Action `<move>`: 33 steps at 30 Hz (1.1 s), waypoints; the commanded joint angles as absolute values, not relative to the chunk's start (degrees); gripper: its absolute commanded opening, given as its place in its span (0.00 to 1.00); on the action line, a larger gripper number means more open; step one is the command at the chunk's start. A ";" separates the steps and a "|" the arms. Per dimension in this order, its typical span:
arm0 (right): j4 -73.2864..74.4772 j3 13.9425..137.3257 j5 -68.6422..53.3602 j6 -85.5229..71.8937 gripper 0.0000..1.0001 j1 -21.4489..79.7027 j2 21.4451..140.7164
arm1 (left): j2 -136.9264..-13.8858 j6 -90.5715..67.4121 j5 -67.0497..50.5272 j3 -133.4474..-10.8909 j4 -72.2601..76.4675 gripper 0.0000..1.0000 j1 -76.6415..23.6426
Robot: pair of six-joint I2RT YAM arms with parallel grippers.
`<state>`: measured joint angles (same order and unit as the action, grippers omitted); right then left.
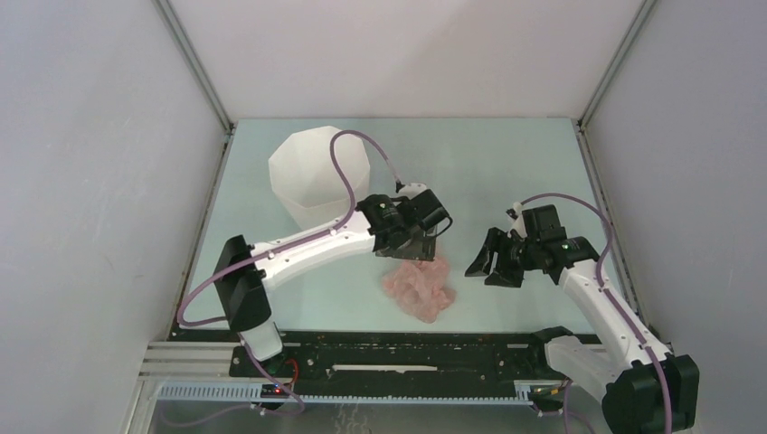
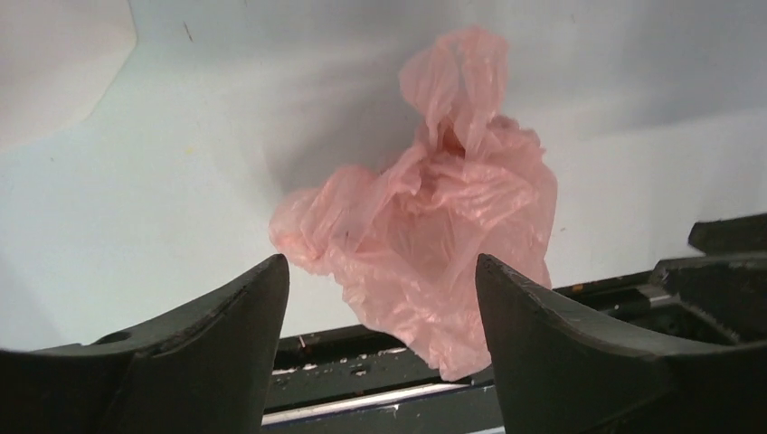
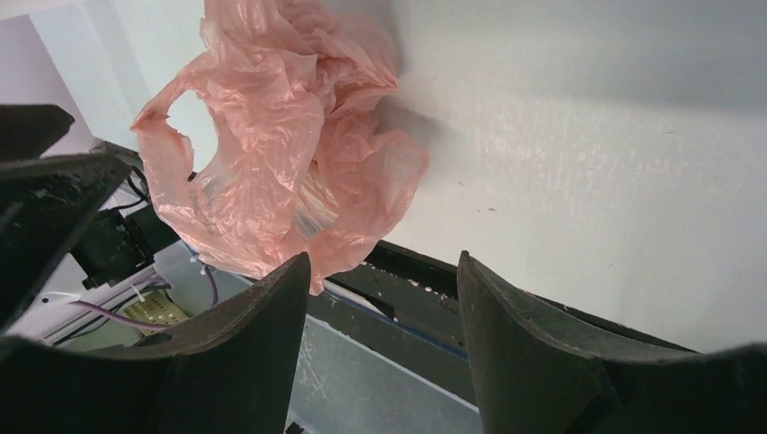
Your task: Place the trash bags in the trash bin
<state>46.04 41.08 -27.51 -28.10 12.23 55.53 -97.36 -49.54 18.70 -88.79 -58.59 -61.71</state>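
The pale-pink trash bag (image 1: pixel 419 287) lies crumpled on the table near its front edge. It also shows in the left wrist view (image 2: pixel 434 226) and in the right wrist view (image 3: pixel 271 145). The white faceted trash bin (image 1: pixel 318 177) stands upright at the back left. My left gripper (image 1: pixel 429 240) hovers just behind and above the bag, open and empty; the bag shows beyond its fingertips. My right gripper (image 1: pixel 490 264) is to the right of the bag, apart from it, open and empty.
The black base rail (image 1: pixel 407 348) runs along the table's front edge, just in front of the bag. Grey enclosure walls stand on the left, right and back. The left arm's purple cable (image 1: pixel 348 172) arcs in front of the bin.
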 commanded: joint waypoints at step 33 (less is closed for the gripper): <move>41.65 42.40 -45.10 -30.67 0.96 3.92 59.36 | -67.64 -38.44 -2.06 -62.36 -17.09 0.00 -52.82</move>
<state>45.47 43.03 -37.95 -28.97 3.49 62.02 -73.60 -40.88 3.22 -67.20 -29.98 -54.08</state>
